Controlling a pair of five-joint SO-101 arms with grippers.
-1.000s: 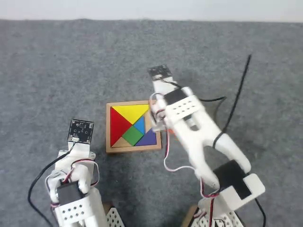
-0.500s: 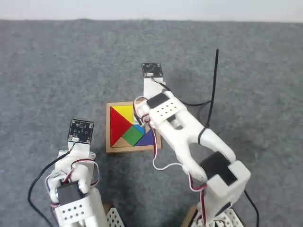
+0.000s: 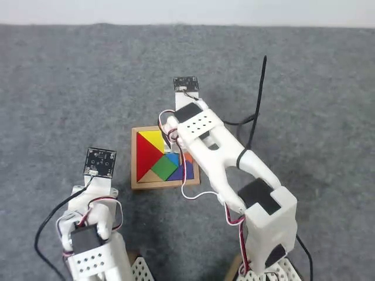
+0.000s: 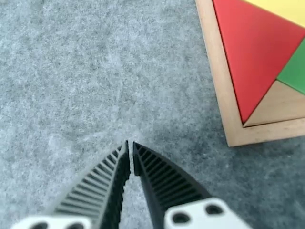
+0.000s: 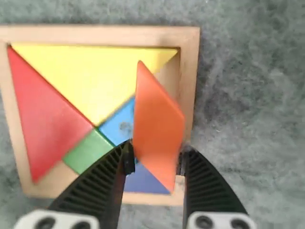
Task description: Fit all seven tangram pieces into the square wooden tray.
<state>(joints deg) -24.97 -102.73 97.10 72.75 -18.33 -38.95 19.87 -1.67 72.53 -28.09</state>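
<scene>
- Right gripper (image 5: 155, 160) clamps the orange piece (image 5: 158, 124) — above bare wood along one rim of the tray (image 5: 189, 71).
- Left gripper (image 4: 129, 145) — fingers together — hangs over open carpet (image 4: 71, 71) near a tray corner.

1 wooden tray (image 5: 190, 71); 7 tangram pieces showing: yellow (image 5: 90, 71), red (image 5: 43, 114), green (image 5: 88, 150), blue (image 5: 120, 125), purple (image 5: 140, 183), orange (image 5: 157, 129), plain wood; 2 arms: left arm (image 3: 88, 234), right arm (image 3: 217, 152).

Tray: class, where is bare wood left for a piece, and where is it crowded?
Bare wood shows by the yellow piece's tip, behind the orange piece in the right fingers. Elsewhere: crowded.
</scene>
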